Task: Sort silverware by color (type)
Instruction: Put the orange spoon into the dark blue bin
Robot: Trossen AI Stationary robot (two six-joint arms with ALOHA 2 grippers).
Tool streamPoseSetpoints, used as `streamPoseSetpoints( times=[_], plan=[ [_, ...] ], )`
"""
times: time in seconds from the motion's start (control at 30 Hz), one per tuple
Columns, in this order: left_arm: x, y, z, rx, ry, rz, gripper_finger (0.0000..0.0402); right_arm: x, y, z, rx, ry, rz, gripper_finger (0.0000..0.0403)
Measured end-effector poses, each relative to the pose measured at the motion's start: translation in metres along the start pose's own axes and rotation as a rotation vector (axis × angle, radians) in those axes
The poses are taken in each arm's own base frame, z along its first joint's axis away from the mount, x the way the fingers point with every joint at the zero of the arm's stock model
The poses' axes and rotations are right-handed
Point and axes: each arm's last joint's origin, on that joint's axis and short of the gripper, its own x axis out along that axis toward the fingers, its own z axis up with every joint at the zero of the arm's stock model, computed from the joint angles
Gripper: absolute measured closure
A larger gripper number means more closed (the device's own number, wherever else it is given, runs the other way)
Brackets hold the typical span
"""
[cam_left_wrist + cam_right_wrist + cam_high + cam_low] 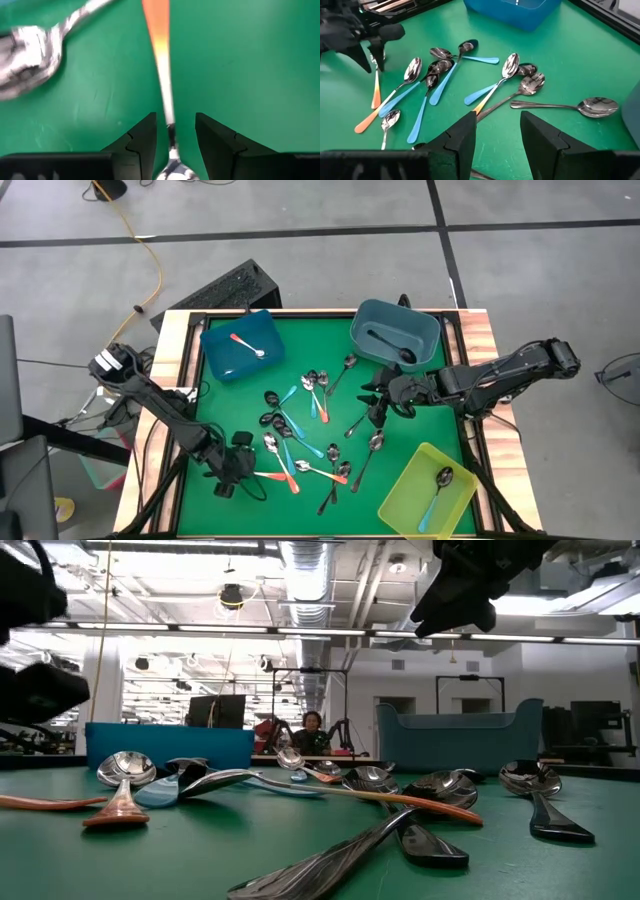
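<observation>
Now: left gripper [232, 470] low over orange-handled spoon [161, 55], fingers [142, 142] spread either side of its neck, not clamped.
Right gripper [378, 402] up off the green mat [400, 430], just beside the teal bin [396, 332], fingers [462, 140] parted, holding nothing. Loose spoons [310, 425] scattered mid-mat between blue bin [240, 345] and yellow bin [428, 490]; one spoon in each bin.

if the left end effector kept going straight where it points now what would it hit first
Probably the orange-handled spoon: the left end effector is open, straddling its metal neck, with the green table mat right beneath. Depth is unclear.
</observation>
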Motion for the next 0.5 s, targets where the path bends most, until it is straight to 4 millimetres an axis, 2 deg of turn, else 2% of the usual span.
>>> streamPoseSetpoints(
  times=[0.23, 0.3, 0.4, 0.5],
  plan=[
    [0.0118, 0.0003, -0.0026, -0.066, 0.053, 0.02, 0.0296, 0.0, -0.0001, -0.0001, 0.01, 0.001, -0.001, 0.0234],
    [0.012, 0.0006, -0.003, -0.068, 0.054, 0.023, 0.0321, 0.0, -0.0001, -0.0001, 0.011, 0.001, -0.001, 0.0234],
    [0.0115, 0.0012, -0.0033, -0.084, 0.055, 0.025, 0.0381, 0.0, 0.0, -0.0001, 0.011, 0.001, 0.0, 0.0234],
    [0.0114, 0.0011, -0.0033, -0.118, 0.054, 0.025, 0.0395, 0.0, 0.0, 0.0, 0.011, 0.0, 0.0, 0.0234]
  ],
)
